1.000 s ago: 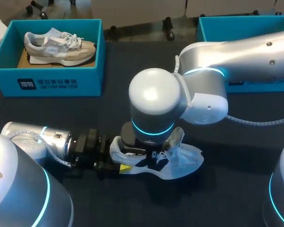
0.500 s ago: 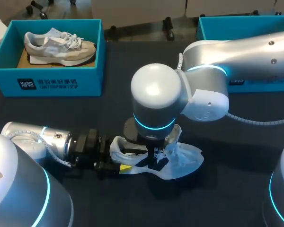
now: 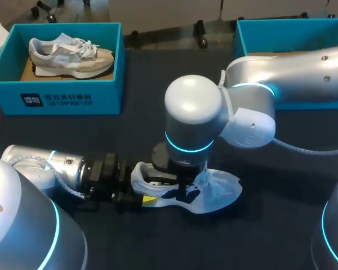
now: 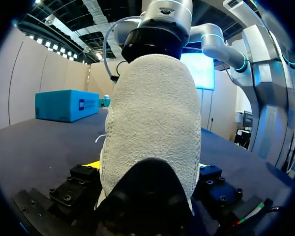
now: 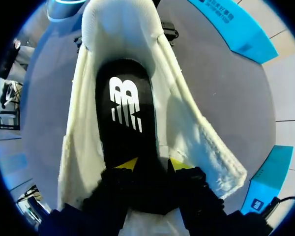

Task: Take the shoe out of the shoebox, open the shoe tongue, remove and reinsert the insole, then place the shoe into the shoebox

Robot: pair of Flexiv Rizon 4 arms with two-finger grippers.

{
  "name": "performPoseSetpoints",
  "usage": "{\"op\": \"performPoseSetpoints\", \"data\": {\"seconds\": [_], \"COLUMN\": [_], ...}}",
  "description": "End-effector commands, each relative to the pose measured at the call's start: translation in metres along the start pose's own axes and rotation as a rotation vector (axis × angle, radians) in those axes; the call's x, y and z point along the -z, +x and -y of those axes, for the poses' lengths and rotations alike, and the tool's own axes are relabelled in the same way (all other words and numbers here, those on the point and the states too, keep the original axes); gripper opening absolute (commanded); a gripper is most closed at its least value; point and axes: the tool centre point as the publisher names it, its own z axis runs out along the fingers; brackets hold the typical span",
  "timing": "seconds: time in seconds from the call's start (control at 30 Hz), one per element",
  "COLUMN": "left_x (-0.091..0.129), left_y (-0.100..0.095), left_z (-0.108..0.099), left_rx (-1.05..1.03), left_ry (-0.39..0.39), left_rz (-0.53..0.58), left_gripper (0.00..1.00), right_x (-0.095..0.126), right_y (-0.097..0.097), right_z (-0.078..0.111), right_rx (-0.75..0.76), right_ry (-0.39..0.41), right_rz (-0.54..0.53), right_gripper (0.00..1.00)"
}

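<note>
A white shoe [image 3: 221, 191] lies on its sole on the dark table, toe to the right. My left gripper [image 3: 142, 197] comes in level from the left, and its fingers press the heel [image 4: 147, 113] from both sides. My right gripper [image 3: 185, 191] points straight down into the shoe's mouth. In the right wrist view the black insole [image 5: 125, 110] lies flat inside the white lining [image 5: 83, 147]. The right gripper [image 5: 153, 166] stands just above the insole's near end, yellow tips apart, open.
A teal shoebox [image 3: 56, 98] at the back left holds a second, grey-and-white shoe [image 3: 67, 53]. Another teal box [image 3: 253, 28] stands at the back right, partly behind my right arm. Bare dark table lies in front of and to the right of the shoe.
My right arm's wrist has shifted right and lower over the shoe. The raised flap of the shoe beside it now shows less. The left arm and shoe stay put.
</note>
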Motion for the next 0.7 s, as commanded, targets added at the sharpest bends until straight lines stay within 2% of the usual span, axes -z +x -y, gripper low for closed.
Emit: {"op": "performPoseSetpoints", "data": {"seconds": [0.03, 0.27, 0.53, 0.63, 0.67, 0.7], "left_x": [0.001, 0.001, 0.001, 0.001, 0.001, 0.001], "left_y": [0.000, 0.000, 0.000, 0.000, 0.000, 0.000], "left_z": [0.001, 0.001, 0.001, 0.001, 0.001, 0.001], "left_rx": [0.000, 0.000, 0.000, 0.000, 0.000, 0.000], "left_ry": [0.000, 0.000, 0.000, 0.000, 0.000, 0.000], "left_rz": [0.001, 0.001, 0.001, 0.001, 0.001, 0.001], "left_gripper": [0.00, 0.00, 0.00, 0.00, 0.00, 0.00], "right_x": [-0.010, -0.020, -0.019, -0.020, -0.020, -0.019], "right_y": [-0.003, 0.010, 0.034, 0.038, 0.040, 0.041], "right_z": [0.003, -0.004, -0.015, -0.016, -0.016, -0.016], "right_rx": [-0.004, 0.013, 0.040, 0.044, 0.045, 0.050], "right_ry": [-0.004, 0.037, 0.086, 0.093, 0.094, 0.091], "right_rz": [-0.044, -0.160, -0.219, -0.233, -0.241, -0.245], "right_gripper": [0.42, 0.42, 0.37, 0.19, 0.06, 0.00]}}
